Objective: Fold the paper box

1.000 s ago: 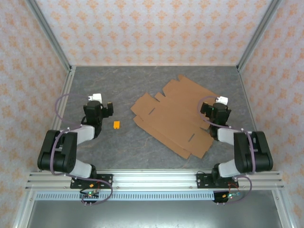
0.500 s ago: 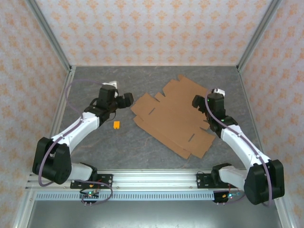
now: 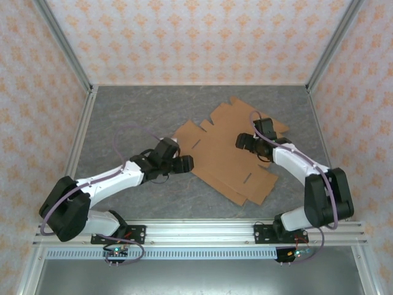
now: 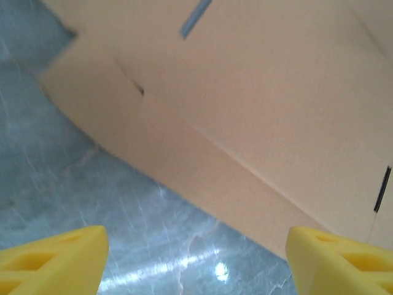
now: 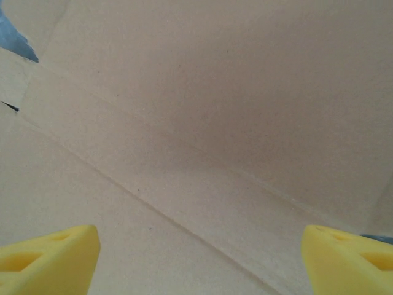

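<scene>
The paper box [image 3: 215,157] lies flat on the grey table as a brown die-cut cardboard sheet with flaps and slits. My left gripper [image 3: 185,163] hovers at the sheet's near-left edge. In the left wrist view its yellow fingertips [image 4: 55,258] stand wide apart over bare table, with the cardboard [image 4: 258,92] just beyond them. The left gripper [image 4: 196,264] is open and holds nothing. My right gripper [image 3: 242,141] is low over the right middle of the sheet. Its open jaws [image 5: 199,261] frame plain cardboard [image 5: 202,123] with fold creases.
Patterned walls and aluminium posts [image 3: 80,74] enclose the grey table [image 3: 123,117] on three sides. A metal rail [image 3: 196,233] with both arm bases runs along the near edge. Open table lies left of and behind the sheet.
Both arms have swung inward. The left gripper moved from the far left to the sheet's near-left edge. The right gripper moved left, over the sheet.
</scene>
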`<control>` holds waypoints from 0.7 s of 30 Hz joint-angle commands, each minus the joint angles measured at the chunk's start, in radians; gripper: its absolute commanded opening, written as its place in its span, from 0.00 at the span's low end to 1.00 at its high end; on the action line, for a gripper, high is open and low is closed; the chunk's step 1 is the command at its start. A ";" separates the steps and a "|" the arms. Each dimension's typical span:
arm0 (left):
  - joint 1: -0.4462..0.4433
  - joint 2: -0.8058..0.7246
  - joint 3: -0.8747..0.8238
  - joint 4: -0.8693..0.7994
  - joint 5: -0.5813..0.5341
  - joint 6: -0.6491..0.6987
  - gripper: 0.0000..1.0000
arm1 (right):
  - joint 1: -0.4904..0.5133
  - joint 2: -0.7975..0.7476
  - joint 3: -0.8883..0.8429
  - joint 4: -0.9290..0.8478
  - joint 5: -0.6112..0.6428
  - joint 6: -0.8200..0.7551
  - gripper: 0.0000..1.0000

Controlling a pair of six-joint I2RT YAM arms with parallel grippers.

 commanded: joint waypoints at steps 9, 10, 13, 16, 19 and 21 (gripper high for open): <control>-0.108 0.132 -0.005 0.167 -0.099 -0.234 0.66 | 0.002 0.116 -0.003 0.103 -0.078 0.063 0.78; -0.112 0.151 0.003 0.169 -0.098 -0.237 0.65 | 0.002 0.115 -0.015 0.110 -0.076 0.073 0.77; -0.120 0.187 -0.003 0.202 -0.096 -0.271 0.63 | 0.002 0.107 -0.050 0.142 -0.085 0.107 0.75; -0.140 0.190 -0.025 0.232 -0.122 -0.314 0.63 | 0.002 0.097 -0.083 0.176 -0.090 0.142 0.73; -0.154 0.195 -0.039 0.255 -0.144 -0.343 0.61 | 0.001 0.091 -0.112 0.216 -0.096 0.178 0.71; -0.159 0.195 -0.058 0.290 -0.161 -0.365 0.59 | 0.002 0.087 -0.131 0.242 -0.107 0.202 0.70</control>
